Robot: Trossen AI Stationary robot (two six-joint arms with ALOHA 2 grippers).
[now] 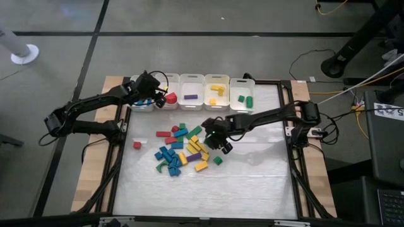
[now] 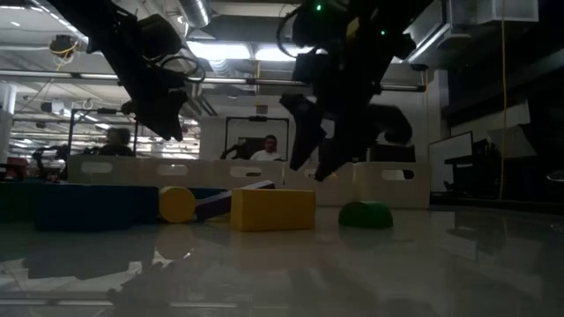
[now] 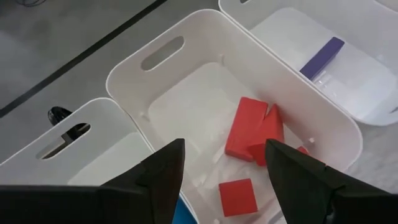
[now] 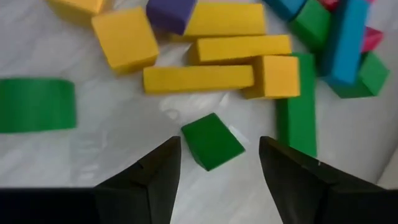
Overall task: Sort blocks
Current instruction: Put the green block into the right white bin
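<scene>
The left gripper (image 1: 159, 96) hangs over the second white bin (image 3: 155, 68) from the left end of the row at the far edge of the table (image 1: 252, 183). Its fingers (image 3: 163, 174) stand apart with nothing between them. Below them, in that bin, lie red blocks (image 3: 249, 130): a larger slab-like piece leaning against another, and a small red cube (image 3: 237, 197) lying apart from them.

The right gripper (image 1: 218, 142) is low over the right side of the pile of blocks (image 1: 180, 148) in the middle of the table. Its fingers (image 4: 158, 177) are spread open and empty, and a small green cube (image 4: 211, 141) lies on the table surface between and just ahead of them, not touched by either. Just beyond that cube lie several yellow bars (image 4: 199, 78) and a yellow cube (image 4: 124, 38), with a long green bar (image 4: 297, 109) beside them and a blue bar (image 4: 345, 40) farther off.

The rest of the pile holds blue, green, yellow, red and purple pieces close together. One red block (image 1: 137, 145) sits alone, well apart to the pile's left, and one green block (image 1: 218, 160) lies just off its right side.

In the other bins, a purple bar (image 1: 190, 97) lies in the middle one, yellow pieces (image 1: 216, 91) in the next, and green pieces (image 1: 244, 99) in the one at the right end.
</scene>
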